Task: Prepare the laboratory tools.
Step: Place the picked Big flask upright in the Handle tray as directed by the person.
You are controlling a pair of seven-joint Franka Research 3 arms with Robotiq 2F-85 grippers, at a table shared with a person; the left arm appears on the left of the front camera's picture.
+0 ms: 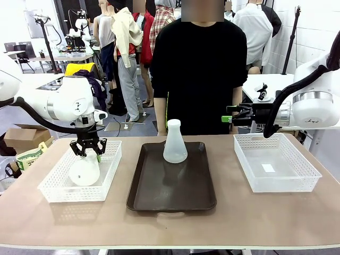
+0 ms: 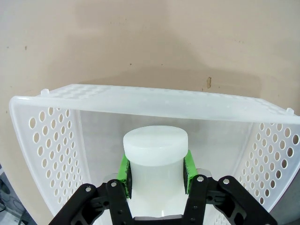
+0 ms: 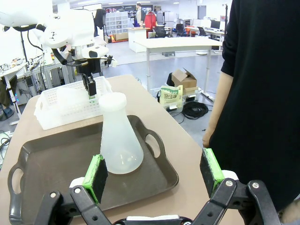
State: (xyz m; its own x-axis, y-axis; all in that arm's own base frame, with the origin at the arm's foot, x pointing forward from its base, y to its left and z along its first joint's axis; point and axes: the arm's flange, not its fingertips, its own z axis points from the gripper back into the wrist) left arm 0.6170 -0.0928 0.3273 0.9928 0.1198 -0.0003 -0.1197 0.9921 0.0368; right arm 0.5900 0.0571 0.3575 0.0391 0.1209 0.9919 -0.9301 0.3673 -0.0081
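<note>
Presently, the dark brown rectangular plastic tray [image 1: 171,183] with moulded handles lies at mid-table and serves as landmark; one frosted translucent white conical flask [image 1: 175,142] stands upright on the tray's far half, wide base down, narrow neck up; the same flask shows in the right wrist view [image 3: 121,136], standing clear of that gripper's pads. Left of the tray sits a white perforated plastic basket [image 1: 58,187]; inside it is the second frosted white conical flask [image 1: 85,170], lying on its side, its neck between the jaws of the left gripper [image 1: 87,153]; in the left wrist view the green pads [image 2: 124,169] press both sides of the cylindrical neck [image 2: 155,159], so the left gripper is clamped on this flask; whether its base rests on the basket floor cannot be told. Right of the tray sits a second white perforated basket [image 1: 287,180]; the right gripper [image 1: 229,118] hangs above the table's far edge between tray and that basket, jaws spread wide, nothing between them. A person in a black top [image 1: 199,69] stands behind the tray at the far side.
</note>
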